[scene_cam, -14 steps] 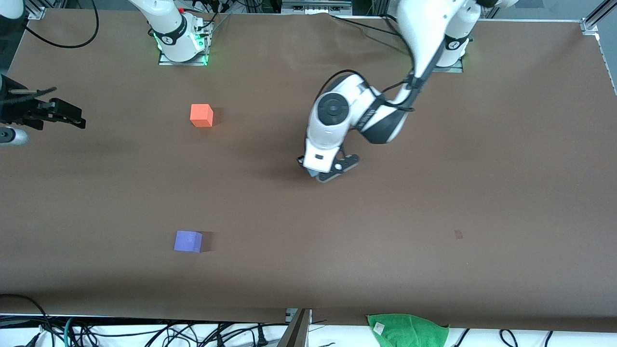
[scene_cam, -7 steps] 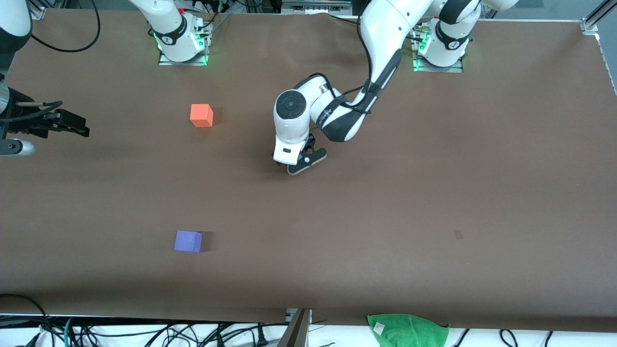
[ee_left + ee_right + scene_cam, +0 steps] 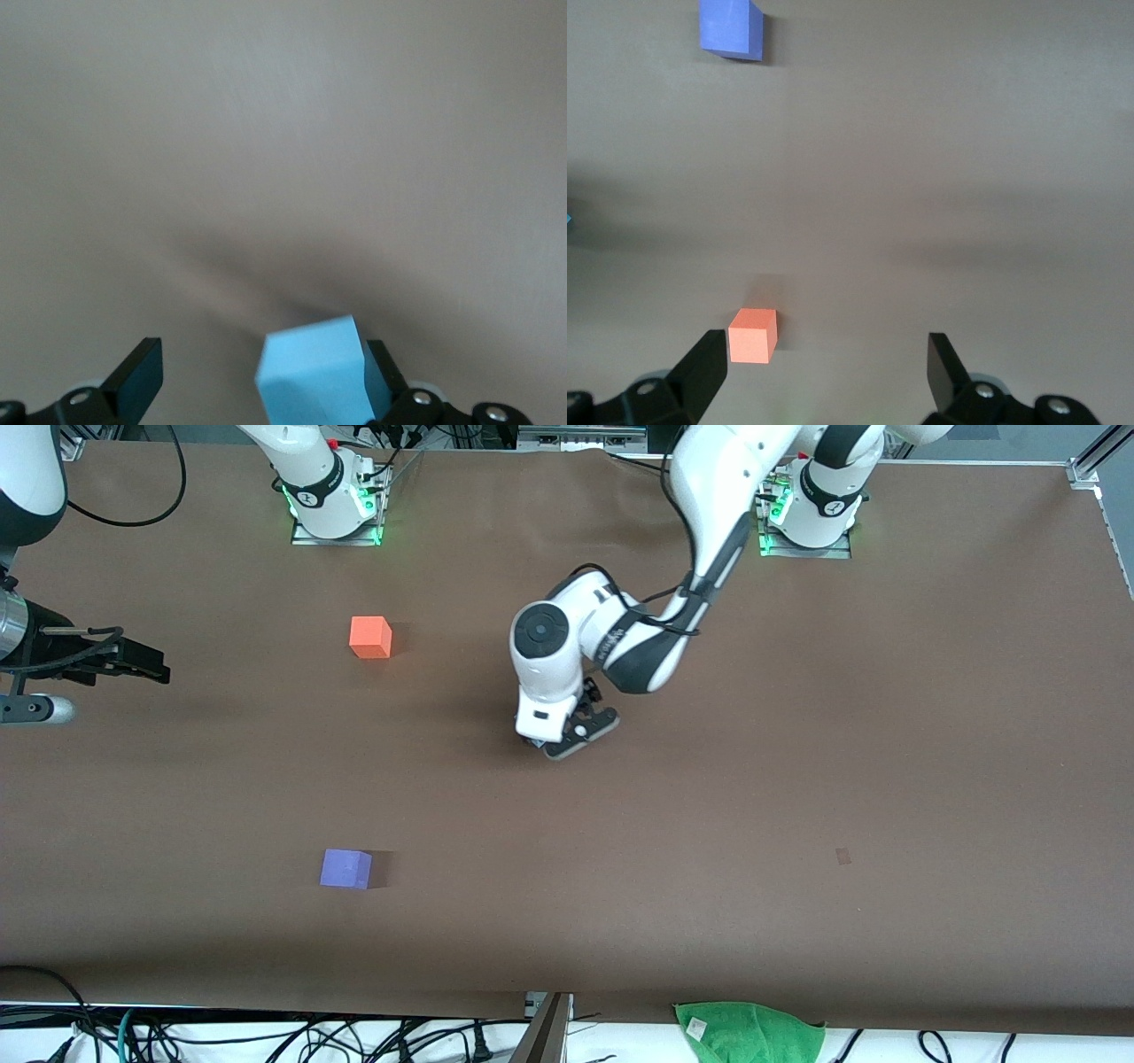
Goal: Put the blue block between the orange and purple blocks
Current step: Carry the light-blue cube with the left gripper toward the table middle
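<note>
The orange block (image 3: 370, 638) sits toward the right arm's end of the table, with the purple block (image 3: 345, 868) nearer the front camera. Both also appear in the right wrist view: the orange block (image 3: 753, 336) and the purple block (image 3: 729, 27). My left gripper (image 3: 567, 740) is low over the table's middle, toward the left arm's end from both blocks. In the left wrist view the left gripper (image 3: 261, 363) is open. The blue block (image 3: 314, 372) is tilted against one finger, with a wide gap to the other. My right gripper (image 3: 146, 662) waits open at the table's right-arm end.
A green cloth (image 3: 749, 1032) lies past the table's near edge, among cables. The two arm bases (image 3: 335, 505) stand along the back edge. A small dark mark (image 3: 842, 856) is on the brown table toward the left arm's end.
The left gripper carried the blue block toward the right arm's end, then slid slightly back. Its jaws went from shut on the block to open. The right gripper barely shifted.
</note>
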{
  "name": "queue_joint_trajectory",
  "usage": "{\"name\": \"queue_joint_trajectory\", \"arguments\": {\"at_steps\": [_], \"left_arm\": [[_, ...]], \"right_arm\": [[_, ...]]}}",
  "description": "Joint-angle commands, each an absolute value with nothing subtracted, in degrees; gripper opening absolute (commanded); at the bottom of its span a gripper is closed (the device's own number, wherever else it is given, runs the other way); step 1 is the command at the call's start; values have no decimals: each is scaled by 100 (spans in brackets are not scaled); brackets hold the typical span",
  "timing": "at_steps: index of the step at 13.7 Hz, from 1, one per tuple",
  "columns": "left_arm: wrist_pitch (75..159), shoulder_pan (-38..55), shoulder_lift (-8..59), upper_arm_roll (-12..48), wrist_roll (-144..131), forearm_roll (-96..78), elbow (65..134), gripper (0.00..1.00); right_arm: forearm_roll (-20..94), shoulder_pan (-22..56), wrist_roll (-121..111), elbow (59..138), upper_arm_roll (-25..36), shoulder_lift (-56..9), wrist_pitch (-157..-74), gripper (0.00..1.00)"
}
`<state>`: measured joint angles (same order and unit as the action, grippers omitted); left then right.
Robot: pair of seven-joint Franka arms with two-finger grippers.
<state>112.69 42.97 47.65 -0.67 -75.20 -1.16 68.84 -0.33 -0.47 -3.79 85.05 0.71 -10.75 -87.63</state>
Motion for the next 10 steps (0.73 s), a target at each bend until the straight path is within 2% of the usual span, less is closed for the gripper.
{"name": "queue_joint_trajectory", "arguments": {"at_steps": [1,3,7,10], "left_arm": [[10401,3518,4168,0,-6692,-9,7118,100],[10108,3070,3659,9,-6042,349,7608,100],[10151,2042,2385,18,-4417,571,8909,100],[10186,1311,1462,62,-3036,501,9621,100]], "right_arm": [[17,-9,-404,8499,-9,-1238,-8876,100],[96,236,-387,8517,-9,-1414,-9052,100],[246,1025,113,8569,-9,-1696,-9377,100],[193,1633,202,8561,-9,-1924,-9693,100]]}}
